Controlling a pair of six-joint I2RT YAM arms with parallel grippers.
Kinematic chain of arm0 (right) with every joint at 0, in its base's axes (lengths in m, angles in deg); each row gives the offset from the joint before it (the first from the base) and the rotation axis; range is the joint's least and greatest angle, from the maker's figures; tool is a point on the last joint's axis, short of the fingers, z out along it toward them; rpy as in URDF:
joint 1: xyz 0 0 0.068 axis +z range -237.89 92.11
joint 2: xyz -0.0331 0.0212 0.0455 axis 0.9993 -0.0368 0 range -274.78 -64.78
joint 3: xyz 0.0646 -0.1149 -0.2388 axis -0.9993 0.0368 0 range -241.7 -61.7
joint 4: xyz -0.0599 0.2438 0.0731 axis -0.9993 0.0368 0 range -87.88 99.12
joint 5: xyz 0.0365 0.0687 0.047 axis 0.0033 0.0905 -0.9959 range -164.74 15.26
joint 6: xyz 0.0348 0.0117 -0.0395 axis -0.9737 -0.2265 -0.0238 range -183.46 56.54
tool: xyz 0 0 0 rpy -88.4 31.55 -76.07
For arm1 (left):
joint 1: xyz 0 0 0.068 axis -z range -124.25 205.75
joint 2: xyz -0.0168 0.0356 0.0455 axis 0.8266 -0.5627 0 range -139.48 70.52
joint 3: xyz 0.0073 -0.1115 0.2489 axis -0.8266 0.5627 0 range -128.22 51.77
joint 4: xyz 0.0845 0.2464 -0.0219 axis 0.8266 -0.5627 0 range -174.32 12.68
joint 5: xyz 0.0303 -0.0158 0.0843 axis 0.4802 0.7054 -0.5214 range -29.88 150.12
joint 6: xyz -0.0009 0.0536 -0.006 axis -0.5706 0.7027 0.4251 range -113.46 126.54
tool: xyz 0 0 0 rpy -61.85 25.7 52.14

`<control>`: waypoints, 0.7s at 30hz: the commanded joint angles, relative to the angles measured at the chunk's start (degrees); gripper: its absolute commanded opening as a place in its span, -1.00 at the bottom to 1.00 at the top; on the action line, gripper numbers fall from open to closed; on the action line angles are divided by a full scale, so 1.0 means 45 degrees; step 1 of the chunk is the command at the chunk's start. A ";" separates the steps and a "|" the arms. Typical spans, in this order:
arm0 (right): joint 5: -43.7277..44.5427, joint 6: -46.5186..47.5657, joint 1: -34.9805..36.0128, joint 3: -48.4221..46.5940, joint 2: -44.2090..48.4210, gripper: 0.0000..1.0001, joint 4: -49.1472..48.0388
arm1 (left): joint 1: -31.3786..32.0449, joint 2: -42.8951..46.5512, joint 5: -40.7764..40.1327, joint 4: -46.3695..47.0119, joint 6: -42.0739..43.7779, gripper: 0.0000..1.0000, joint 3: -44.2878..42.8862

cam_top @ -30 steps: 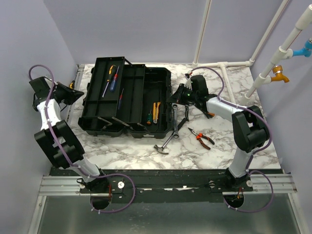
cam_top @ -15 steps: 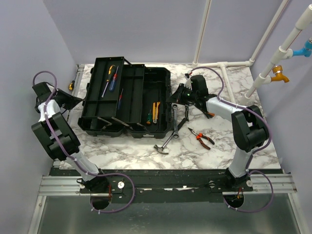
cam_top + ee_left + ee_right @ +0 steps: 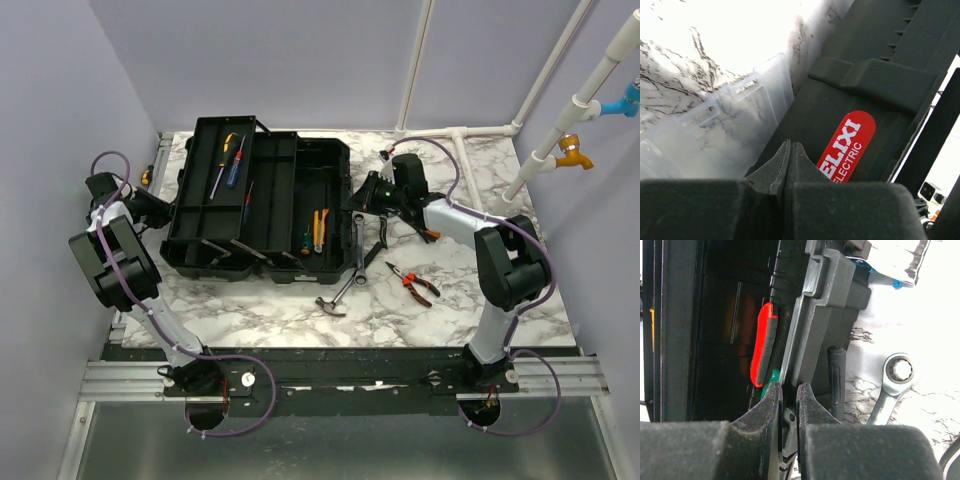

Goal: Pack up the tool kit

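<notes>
Top external: the toolbox stands open at the back left of the desk, its trays fanned out.
Packed so far: screwdrivers lie in the upper tray, and a few orange- and yellow-handled tools sit in the main well.
Left to pack: the hammer, the wrenches and the red-handled pliers lie loose on the desk, just right of the box and in front of it.
Left hand: jaws pressed together and empty. It sits close to the box's outer wall, near the red label plate and the clear-lidded compartment.
Right hand: jaws drawn to a thin slit at the box's right wall, with one of the wrenches on the desk beside it. I cannot tell whether it pinches anything.
Progress: probably under halfway. Several tools are outside, the trays need folding in, and the lid needs closing and latching.
</notes>
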 commanded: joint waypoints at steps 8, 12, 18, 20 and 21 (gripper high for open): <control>-0.1257 0.0082 0.0436 -0.0062 -0.0956 -0.99 0.0432 | 0.2503 0.4486 0.2640 0.1235 -0.1656 -1.00 0.1426; -0.1317 0.0082 0.0477 -0.0120 -0.1052 -0.99 0.0456 | 0.3074 0.5515 0.2383 0.1340 -0.2016 -1.00 0.1470; -0.1381 0.0079 0.0503 -0.0122 -0.1056 -0.99 0.0393 | 0.4491 0.6677 0.1727 0.1380 -0.2394 -1.00 0.1317; -0.1417 0.0052 0.0503 -0.0092 -0.1035 -0.99 0.0337 | 0.4987 0.6946 0.1475 0.1344 -0.2476 -1.00 0.1208; -0.1418 0.0043 0.0502 -0.0082 -0.1016 -0.99 0.0315 | 0.5278 0.7081 0.1339 0.1310 -0.2511 -1.00 0.1129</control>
